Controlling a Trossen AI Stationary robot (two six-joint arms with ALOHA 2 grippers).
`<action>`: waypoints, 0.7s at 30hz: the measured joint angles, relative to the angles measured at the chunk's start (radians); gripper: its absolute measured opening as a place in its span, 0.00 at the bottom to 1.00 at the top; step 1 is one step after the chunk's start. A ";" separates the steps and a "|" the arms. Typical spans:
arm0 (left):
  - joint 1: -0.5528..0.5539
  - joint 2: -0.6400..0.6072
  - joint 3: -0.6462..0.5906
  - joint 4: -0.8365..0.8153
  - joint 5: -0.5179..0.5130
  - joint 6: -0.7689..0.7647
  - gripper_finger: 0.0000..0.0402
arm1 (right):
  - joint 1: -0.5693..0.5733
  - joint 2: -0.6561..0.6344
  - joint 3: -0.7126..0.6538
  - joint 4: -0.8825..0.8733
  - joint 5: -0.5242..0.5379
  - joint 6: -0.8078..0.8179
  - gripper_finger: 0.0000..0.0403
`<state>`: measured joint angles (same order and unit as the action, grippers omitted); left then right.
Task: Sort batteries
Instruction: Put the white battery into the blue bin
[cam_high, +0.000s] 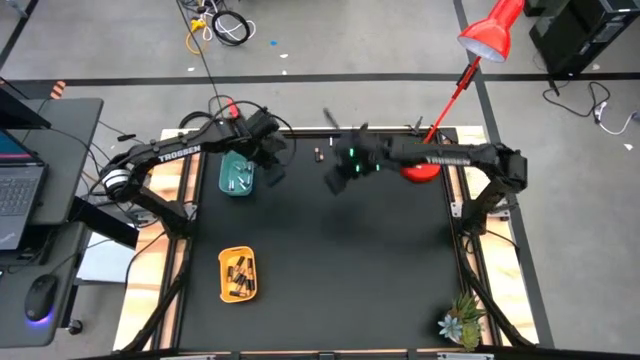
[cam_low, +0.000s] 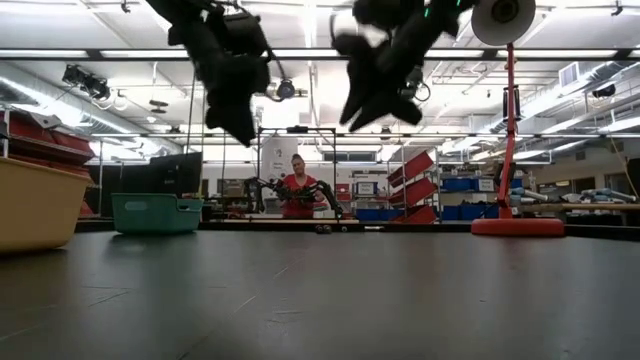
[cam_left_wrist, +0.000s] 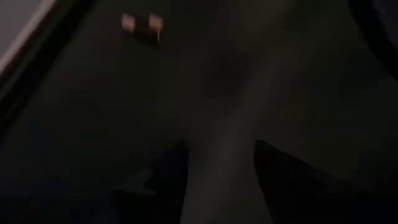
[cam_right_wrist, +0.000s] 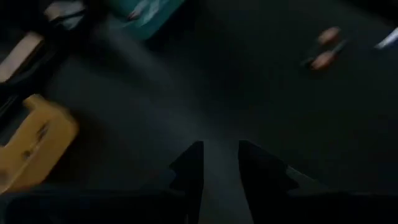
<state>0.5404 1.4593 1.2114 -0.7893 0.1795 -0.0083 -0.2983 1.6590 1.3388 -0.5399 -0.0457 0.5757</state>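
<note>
My left gripper (cam_high: 272, 158) hangs open above the table beside the teal tray (cam_high: 237, 176), which holds whitish batteries (cam_high: 240, 180). In its wrist view, nothing is between the fingers (cam_left_wrist: 217, 168), and two loose batteries (cam_left_wrist: 142, 25) lie on the mat ahead. My right gripper (cam_high: 340, 176) hangs above the far middle of the mat. Its fingers stand a little apart with nothing between them (cam_right_wrist: 219, 158). Reddish loose batteries (cam_right_wrist: 326, 48) lie on the mat beyond it, near the far edge (cam_high: 320, 154). The yellow tray (cam_high: 238, 273) at the near left holds dark batteries.
A red desk lamp's base (cam_high: 420, 172) stands at the far right of the mat, with its pole leaning out over the far edge. A small potted plant (cam_high: 460, 325) sits at the near right corner. A person stands in the room beyond the table (cam_low: 298, 190).
</note>
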 joint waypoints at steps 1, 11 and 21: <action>-0.006 0.000 0.000 0.032 -0.003 -0.026 0.46 | -0.043 0.009 0.000 0.018 -0.022 -0.032 0.27; -0.037 0.000 -0.005 0.216 -0.081 -0.182 0.46 | -0.357 0.208 0.000 0.161 -0.278 -0.239 0.27; -0.037 0.000 -0.005 0.226 -0.089 -0.143 0.46 | -0.461 0.270 0.002 0.200 -0.215 -0.281 0.27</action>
<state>0.5037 1.4597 1.2060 -0.5636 0.0902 -0.1511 -0.7591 1.9294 1.3411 -0.3395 -0.2608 0.2943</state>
